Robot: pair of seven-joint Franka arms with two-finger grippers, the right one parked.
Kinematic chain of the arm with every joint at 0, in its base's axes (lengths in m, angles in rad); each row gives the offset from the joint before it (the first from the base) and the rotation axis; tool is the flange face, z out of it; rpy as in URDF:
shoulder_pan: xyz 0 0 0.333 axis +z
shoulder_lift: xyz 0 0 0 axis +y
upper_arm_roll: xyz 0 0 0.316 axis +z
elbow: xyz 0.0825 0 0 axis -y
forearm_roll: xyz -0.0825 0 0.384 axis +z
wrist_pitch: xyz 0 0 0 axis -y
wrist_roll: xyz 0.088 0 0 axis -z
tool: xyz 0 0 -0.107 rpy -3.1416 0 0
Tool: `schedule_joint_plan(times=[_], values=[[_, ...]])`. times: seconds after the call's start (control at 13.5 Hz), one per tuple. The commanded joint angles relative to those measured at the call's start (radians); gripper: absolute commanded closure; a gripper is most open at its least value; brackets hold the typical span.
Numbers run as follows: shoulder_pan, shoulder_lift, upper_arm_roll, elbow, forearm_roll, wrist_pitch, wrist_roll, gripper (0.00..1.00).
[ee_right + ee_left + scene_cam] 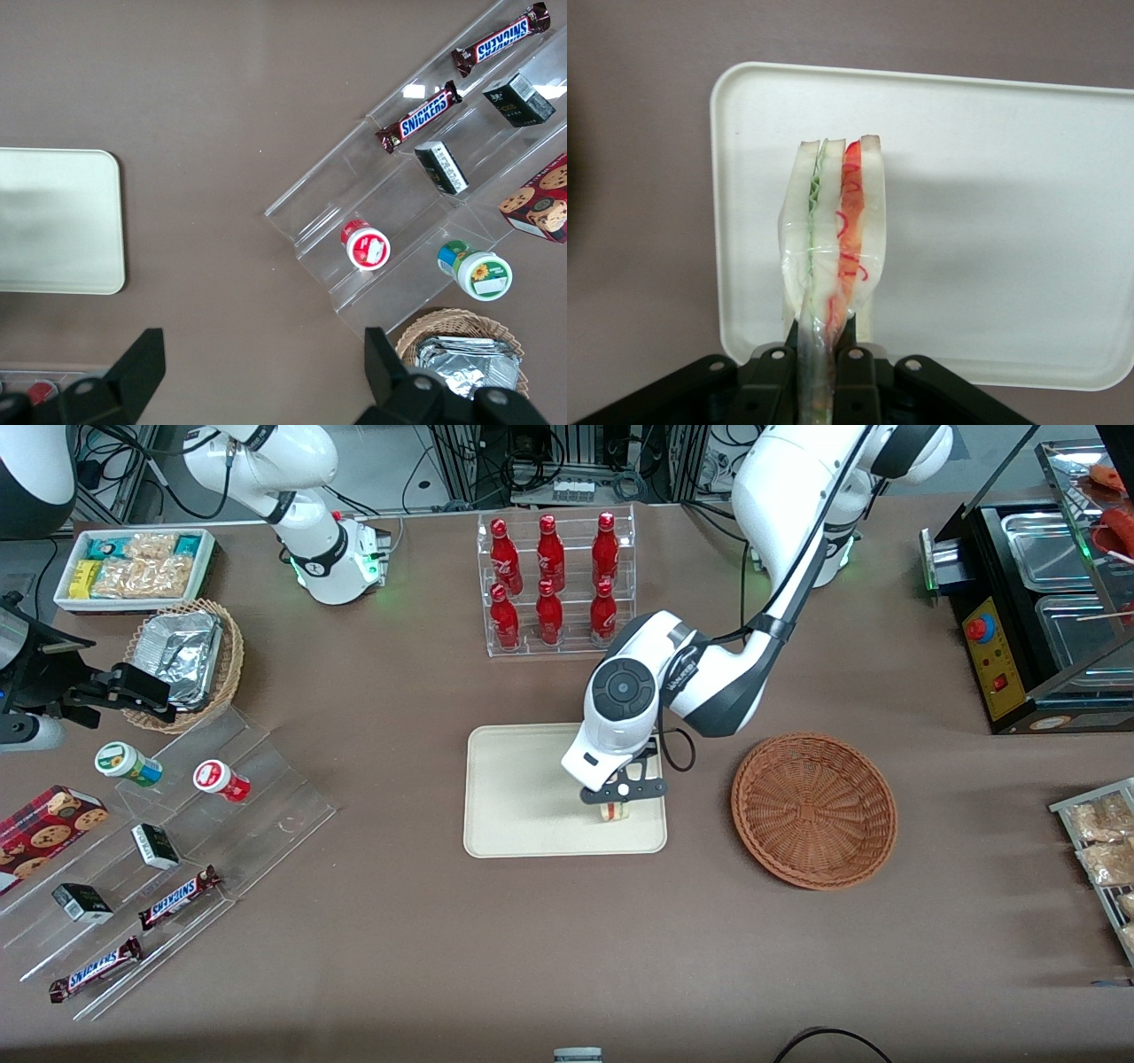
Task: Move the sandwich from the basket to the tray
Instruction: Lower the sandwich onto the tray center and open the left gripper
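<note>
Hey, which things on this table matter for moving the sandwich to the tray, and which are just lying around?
Belong to the job:
sandwich, held over the tray
tray
basket, now without the sandwich
gripper, shut on the sandwich

Just lying about:
red bottles
Snickers bars
foil container
cookie box

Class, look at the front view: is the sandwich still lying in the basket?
No, the basket holds nothing; the tool grips the sandwich over the tray.
</note>
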Motion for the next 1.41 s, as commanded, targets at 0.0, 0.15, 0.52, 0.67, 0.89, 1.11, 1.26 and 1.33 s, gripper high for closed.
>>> schedule_joint_plan(times=[0.0, 0.15, 0.52, 0.67, 0.89, 1.11, 1.26, 1.33], values=[[-0.032, 0.047, 0.009, 0.034, -0.015, 0.049, -0.025, 1.0], [-0.055, 0.071, 0.009, 0.034, -0.012, 0.081, -0.051, 1.0], [-0.072, 0.106, 0.01, 0.035, -0.012, 0.153, -0.055, 1.0], [-0.072, 0.116, 0.01, 0.035, -0.012, 0.164, -0.051, 1.0], [-0.074, 0.126, 0.01, 0.035, -0.005, 0.164, -0.05, 0.0], [-0.074, 0.114, 0.01, 0.035, -0.003, 0.155, -0.05, 0.0], [-0.071, 0.076, 0.012, 0.035, -0.004, 0.114, -0.051, 0.0], [-0.066, 0.048, 0.012, 0.035, -0.011, 0.054, -0.053, 0.0]])
